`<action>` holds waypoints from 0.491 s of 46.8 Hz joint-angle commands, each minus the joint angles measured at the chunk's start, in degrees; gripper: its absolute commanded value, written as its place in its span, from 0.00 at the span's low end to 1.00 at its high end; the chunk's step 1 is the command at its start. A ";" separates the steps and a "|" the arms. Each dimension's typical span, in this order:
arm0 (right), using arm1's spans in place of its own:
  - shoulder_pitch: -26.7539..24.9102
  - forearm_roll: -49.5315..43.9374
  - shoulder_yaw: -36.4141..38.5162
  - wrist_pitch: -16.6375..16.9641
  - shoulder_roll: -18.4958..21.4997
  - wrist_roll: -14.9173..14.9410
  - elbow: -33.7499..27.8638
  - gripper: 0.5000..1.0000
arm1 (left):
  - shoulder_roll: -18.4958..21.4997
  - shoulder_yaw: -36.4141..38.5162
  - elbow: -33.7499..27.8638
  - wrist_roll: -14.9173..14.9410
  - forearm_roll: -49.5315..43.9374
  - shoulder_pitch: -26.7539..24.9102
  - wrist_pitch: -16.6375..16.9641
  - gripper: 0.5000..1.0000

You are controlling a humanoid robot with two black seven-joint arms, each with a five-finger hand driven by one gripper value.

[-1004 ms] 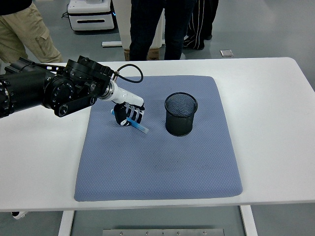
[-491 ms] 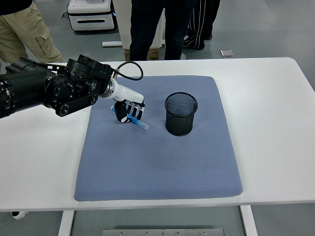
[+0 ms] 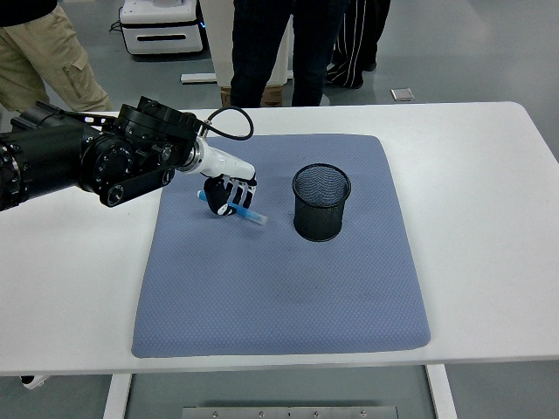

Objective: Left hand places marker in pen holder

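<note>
no readable text, labels, brands or numbers on anything in view

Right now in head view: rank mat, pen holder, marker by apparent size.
1. Blue mat, by far the largest; it covers most of the table's middle.
2. Black mesh pen holder, standing on the mat.
3. Blue marker, smallest and partly hidden inside the left robot hand.

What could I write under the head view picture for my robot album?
Robot's left hand holds a blue marker above the blue mat, left of the black mesh pen holder.
</note>
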 commanded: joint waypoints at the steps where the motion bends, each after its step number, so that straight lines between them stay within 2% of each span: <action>1: 0.00 0.00 0.00 -0.03 0.00 0.03 0.00 1.00 | -0.08 -0.04 0.00 0.01 0.03 -0.01 -0.01 0.00; 23: 0.00 0.00 0.00 -0.03 0.00 0.03 0.00 1.00 | 0.01 -0.13 0.09 0.01 -1.20 -0.18 -0.10 0.00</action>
